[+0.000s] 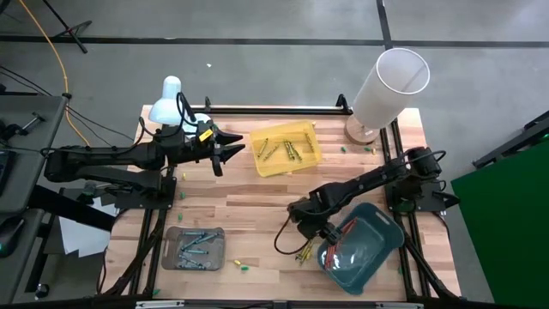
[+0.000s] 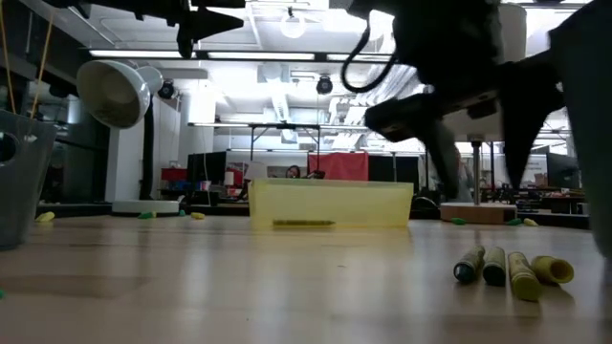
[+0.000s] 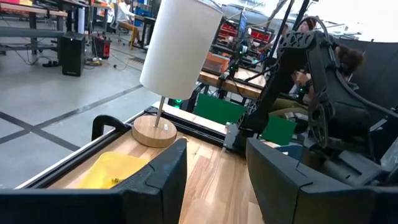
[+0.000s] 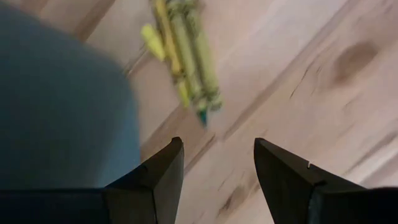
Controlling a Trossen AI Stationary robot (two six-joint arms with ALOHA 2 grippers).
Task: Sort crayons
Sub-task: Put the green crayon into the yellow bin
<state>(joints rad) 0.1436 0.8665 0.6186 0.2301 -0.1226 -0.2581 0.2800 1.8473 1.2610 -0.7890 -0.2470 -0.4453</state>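
Observation:
Several yellow and green crayons point(image 4: 186, 56) lie side by side on the wood beside the teal tray point(image 1: 364, 249); they also show in the low view point(image 2: 512, 269) and the high view point(image 1: 302, 253). My right gripper point(image 4: 217, 155) is open and empty just above the table, close to them. My left gripper point(image 1: 230, 148) is open and empty, held high at the far left next to the yellow tray point(image 1: 286, 148), which holds several crayons. The grey tray point(image 1: 194, 248) holds several blue and green crayons. Loose crayon bits point(image 1: 239, 265) lie near the front edge.
A white-shaded lamp on a wooden base point(image 1: 388, 86) stands at the far right corner. A white desk lamp point(image 1: 171, 103) stands at the far left. Several thin red sticks lie in the teal tray point(image 1: 343, 232). Small green bits point(image 1: 343, 149) lie near the lamp base.

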